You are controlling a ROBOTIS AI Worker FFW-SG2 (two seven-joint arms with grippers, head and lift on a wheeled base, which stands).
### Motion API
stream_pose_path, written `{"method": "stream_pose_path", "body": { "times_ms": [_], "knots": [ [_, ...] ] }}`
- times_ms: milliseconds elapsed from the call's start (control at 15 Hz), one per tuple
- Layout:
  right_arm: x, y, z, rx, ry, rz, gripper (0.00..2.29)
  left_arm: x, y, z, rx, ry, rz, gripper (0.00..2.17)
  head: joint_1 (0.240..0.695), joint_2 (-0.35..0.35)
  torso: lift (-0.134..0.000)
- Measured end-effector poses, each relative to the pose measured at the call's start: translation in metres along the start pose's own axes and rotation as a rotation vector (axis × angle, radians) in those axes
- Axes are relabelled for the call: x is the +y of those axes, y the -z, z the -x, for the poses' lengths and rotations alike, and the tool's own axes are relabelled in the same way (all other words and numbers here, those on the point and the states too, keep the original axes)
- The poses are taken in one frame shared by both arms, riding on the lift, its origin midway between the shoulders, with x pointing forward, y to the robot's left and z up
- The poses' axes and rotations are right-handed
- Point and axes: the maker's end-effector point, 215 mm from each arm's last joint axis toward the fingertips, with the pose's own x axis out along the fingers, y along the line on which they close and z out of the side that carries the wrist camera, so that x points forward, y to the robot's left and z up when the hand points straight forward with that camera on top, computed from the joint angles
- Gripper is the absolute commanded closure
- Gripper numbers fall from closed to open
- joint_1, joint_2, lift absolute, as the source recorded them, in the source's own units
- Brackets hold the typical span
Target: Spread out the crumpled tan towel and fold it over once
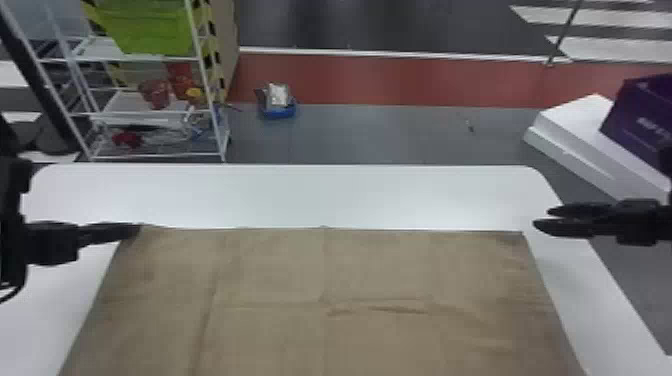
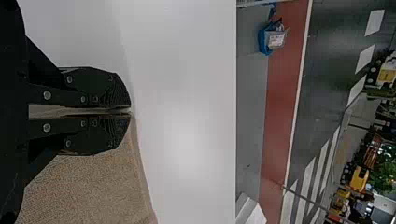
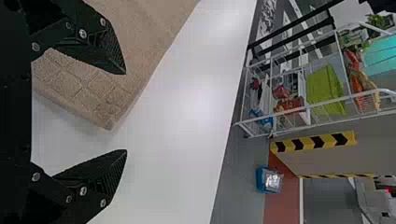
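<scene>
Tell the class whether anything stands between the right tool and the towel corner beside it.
Nothing visible does: the open right tool is beside that corner of the towel, with only white tabletop showing around the corner.

1. Towel [image 1: 280, 270]: matt woven cloth, rough and nubby.
2. Table [image 1: 300, 195]: smooth, softly glossy top.
3. Left gripper [image 1: 139, 230] and right gripper [image 1: 542, 217]: matt black, inner finger faces finely ridged, screws shiny metal.
4. Wire rack [image 1: 150, 114]: metal with a smooth white finish.
5. Green bin [image 1: 150, 30]: plastic.
</scene>
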Motion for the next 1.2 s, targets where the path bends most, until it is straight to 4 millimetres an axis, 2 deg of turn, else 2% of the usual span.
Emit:
{"method": "stream_pose_path", "body": {
  "times_ms": [200,933,1133,1200],
  "knots": [
    [0.005,0.001,-0.013,0.056,0.004,-0.034,0.34,0.002,-0.001,0.001,0.000,-0.006,-0.006,1.08,0.695,-0.030,-0.124],
    [-0.007,0.018,-0.036,0.261,0.061,-0.070,0.34,-0.008,0.001,-0.010,0.023,-0.003,-0.048,1.08,0.695,-0.041,-0.124],
    [0.000,0.030,-0.049,0.302,0.047,-0.065,0.35,-0.009,0.004,-0.010,0.026,-0.001,-0.047,1.08,0.695,-0.033,-0.124],
    [0.003,0.032,-0.053,0.310,0.042,-0.062,0.43,-0.009,0.004,-0.010,0.027,0.000,-0.047,1.08,0.695,-0.029,-0.124]
  ]
}}
